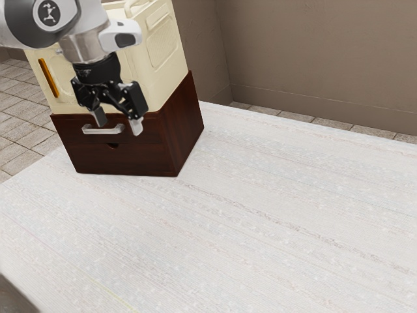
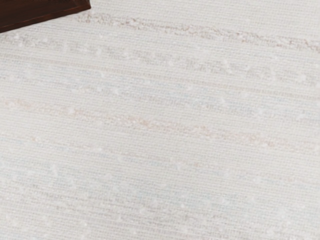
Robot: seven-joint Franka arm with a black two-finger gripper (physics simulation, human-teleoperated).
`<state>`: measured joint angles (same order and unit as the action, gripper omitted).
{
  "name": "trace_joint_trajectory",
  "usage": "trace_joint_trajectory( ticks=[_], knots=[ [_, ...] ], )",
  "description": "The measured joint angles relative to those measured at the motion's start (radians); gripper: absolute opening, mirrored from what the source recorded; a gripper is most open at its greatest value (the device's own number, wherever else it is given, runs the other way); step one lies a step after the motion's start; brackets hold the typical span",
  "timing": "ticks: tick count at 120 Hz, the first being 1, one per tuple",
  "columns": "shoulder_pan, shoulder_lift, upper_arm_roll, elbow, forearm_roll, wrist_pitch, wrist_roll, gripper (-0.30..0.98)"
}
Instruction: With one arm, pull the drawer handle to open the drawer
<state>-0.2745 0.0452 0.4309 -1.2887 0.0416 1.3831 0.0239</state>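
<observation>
A white-and-grey robotic arm (image 1: pixel 78 19) reaches in from the exterior view's upper left, its black two-finger gripper (image 1: pixel 118 122) poised at the front of a dark brown wooden drawer cabinet (image 1: pixel 186 130). The gripper is spread wide, its two light-tipped fingers (image 1: pixel 136 126) standing well apart with nothing clasped between them. Near the fingers, a silver bar-shaped drawer handle (image 1: pixel 102 129) runs across the upper part of the cabinet's front; whether either finger touches it cannot be told. The drawer (image 1: pixel 143 134) bearing the handle sits shut, its face flush with the rest of the cabinet's front, where a small dark notch (image 1: pixel 113 145) lies below the handle. On top of the cabinet stands a cream-colored, boxy canister (image 1: pixel 156 59) with recessed panels and an upright amber strip (image 1: pixel 49 78). The cabinet rests on a whitish table (image 1: pixel 247 215) streaked with faint grey, blue and pink lines. Beyond the cabinet rises a plain taupe wall (image 1: pixel 287 52), with a floor of pale stone tiles (image 1: pixel 19 137) beside the table. The wrist view catches a lower corner of the cabinet against the streaked tabletop.
</observation>
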Motion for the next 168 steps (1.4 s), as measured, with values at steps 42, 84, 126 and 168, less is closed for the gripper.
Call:
trace_joint_trajectory(
  ticks=[42,84,126,168],
  knots=[
    [0.055,-0.062,-0.006,0.263,-0.046,-0.043,0.000,0.69],
    [0.135,-0.058,-0.009,0.209,-0.060,-0.038,-0.005,0.69],
    [0.214,-0.650,-0.357,-0.612,-0.059,0.095,-0.025,0.69],
    [0.198,-0.815,-0.397,-0.858,0.026,0.151,0.320,0.69]
  ],
)
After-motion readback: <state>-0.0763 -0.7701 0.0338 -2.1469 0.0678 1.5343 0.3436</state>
